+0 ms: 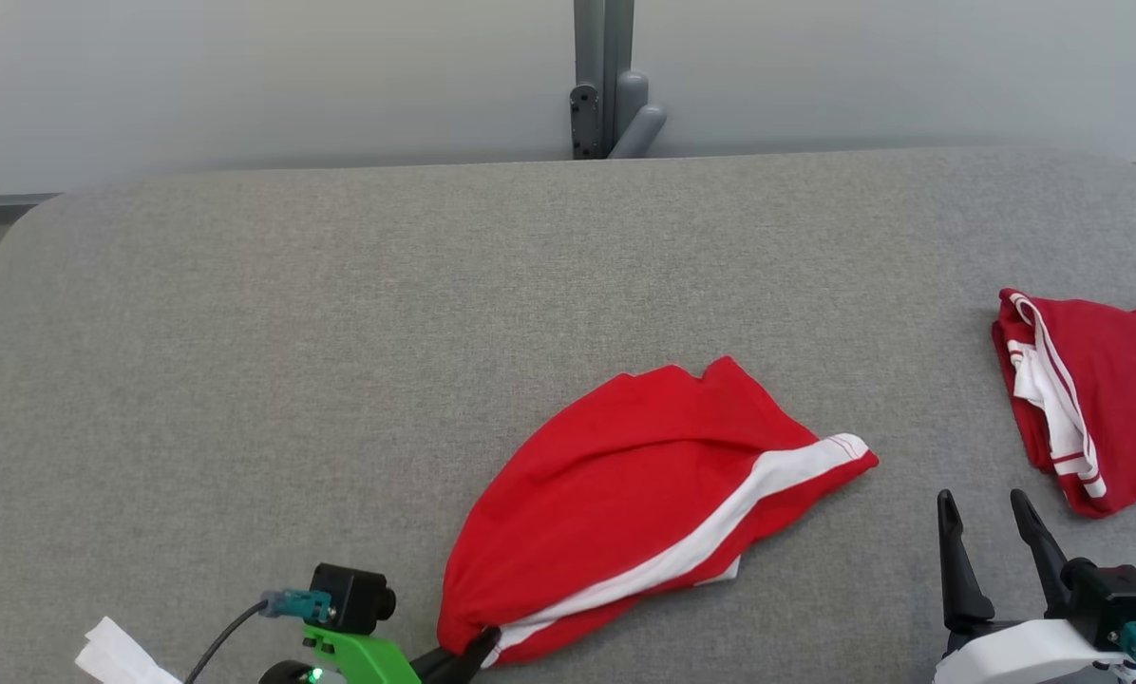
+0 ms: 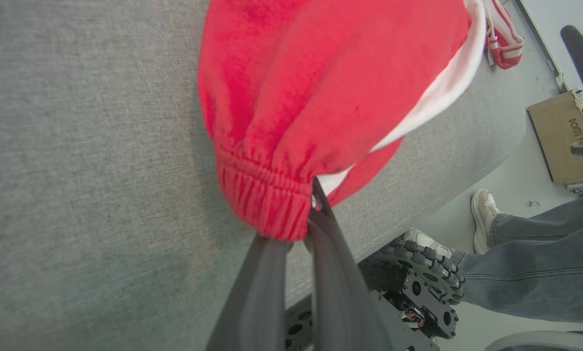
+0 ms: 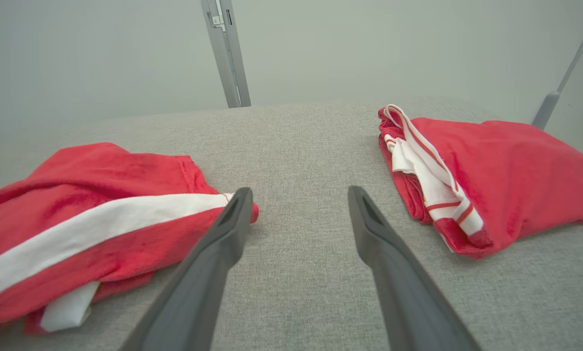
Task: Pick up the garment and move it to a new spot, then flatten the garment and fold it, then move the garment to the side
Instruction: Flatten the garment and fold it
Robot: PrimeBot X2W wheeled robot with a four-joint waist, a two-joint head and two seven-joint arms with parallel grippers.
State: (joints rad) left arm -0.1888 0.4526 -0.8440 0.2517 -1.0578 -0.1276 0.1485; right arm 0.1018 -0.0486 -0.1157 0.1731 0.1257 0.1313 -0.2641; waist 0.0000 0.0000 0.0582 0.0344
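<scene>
Grey tabletop (image 1: 340, 332); left claw (image 1: 473, 651) clenched on the shorts (image 1: 625, 484) at the waistband (image 2: 267, 200), one tip seemingly buried; right claw (image 1: 982, 499) spread, empty; other shorts (image 1: 1109, 399) cut off.

Cardboard box (image 2: 559, 141) and a person's jeans-clad leg (image 2: 530, 282) beside the grey table (image 1: 340, 332).

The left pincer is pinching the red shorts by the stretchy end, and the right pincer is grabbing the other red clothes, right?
Not quite. The right pincer is open, grabbing nothing, beside the other red clothes; the right wrist view shows it. The left pincer does pinch the red shorts by the stretchy end.
</scene>
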